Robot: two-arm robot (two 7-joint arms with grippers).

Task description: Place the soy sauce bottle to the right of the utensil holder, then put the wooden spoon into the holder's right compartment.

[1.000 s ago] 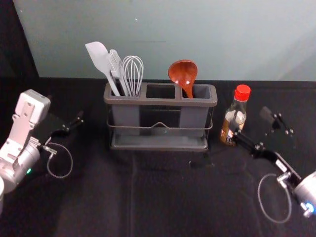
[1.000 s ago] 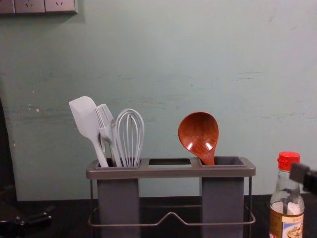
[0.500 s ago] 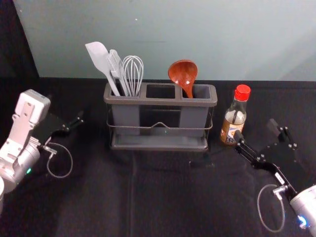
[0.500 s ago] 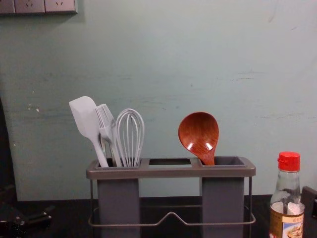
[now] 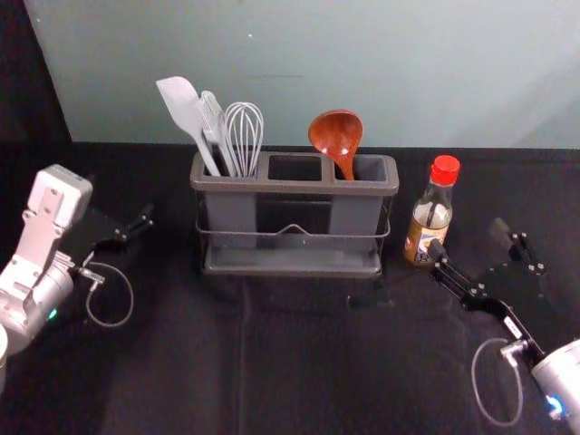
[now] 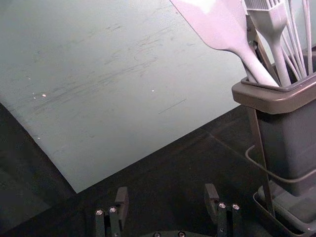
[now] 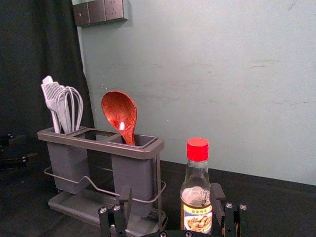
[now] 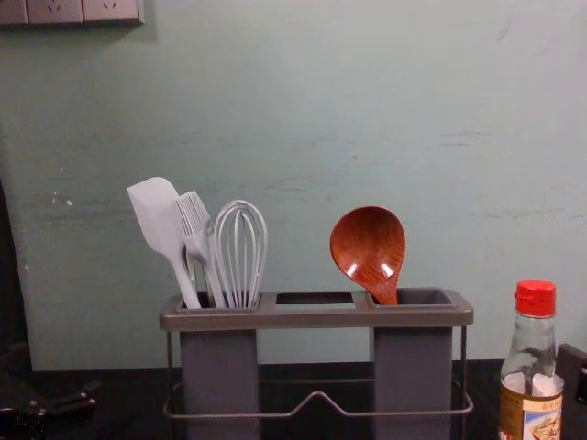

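The bottle (image 5: 431, 216), upright just ahead of the spread right hand (image 7: 171, 188), could be toppled if that hand were swung inward, while the spoon (image 5: 336, 133) is held in the right compartment (image 5: 372, 169) of the holder (image 5: 294, 188), the spread left hand (image 6: 166, 192) parked beyond.

You face a pale grey-green wall (image 5: 290, 72), scuffed in places, with socket plates (image 8: 55, 11) high on its left; beside it hangs a dark curtain (image 7: 39, 64), and your black tabletop (image 5: 308, 372) shows faint creases.
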